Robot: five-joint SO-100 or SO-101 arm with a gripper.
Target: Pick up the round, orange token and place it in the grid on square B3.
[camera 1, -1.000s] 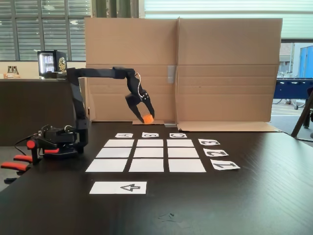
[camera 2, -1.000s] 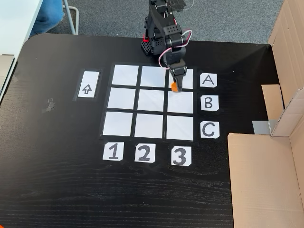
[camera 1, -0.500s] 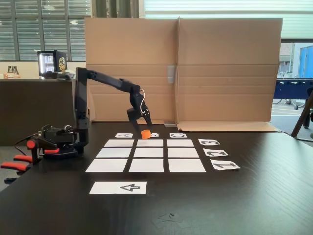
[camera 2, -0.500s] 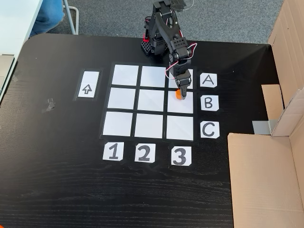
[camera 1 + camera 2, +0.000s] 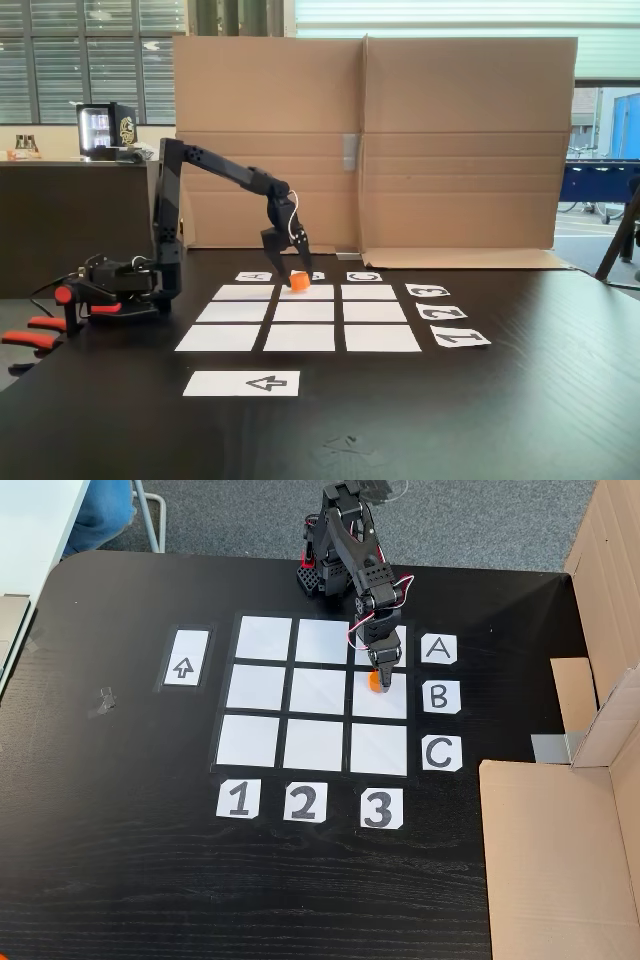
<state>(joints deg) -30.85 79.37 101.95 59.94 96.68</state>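
You had the token point(image 5: 374, 680) clamped in the gripper point(image 5: 376, 676) jaws low over square B3 point(image 5: 380, 695) of the grid point(image 5: 260, 687), touchdown unclear, so carrying was done, only release and retreat were left.

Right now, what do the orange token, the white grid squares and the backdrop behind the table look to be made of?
The token, held in the end effector, looks like plain plastic: even bright orange, no texture. The grid squares look like matte paper: flat and thin, lying flush on the dark wood-grain table. The backdrop looks like brown cardboard, with fold creases and a taped seam.
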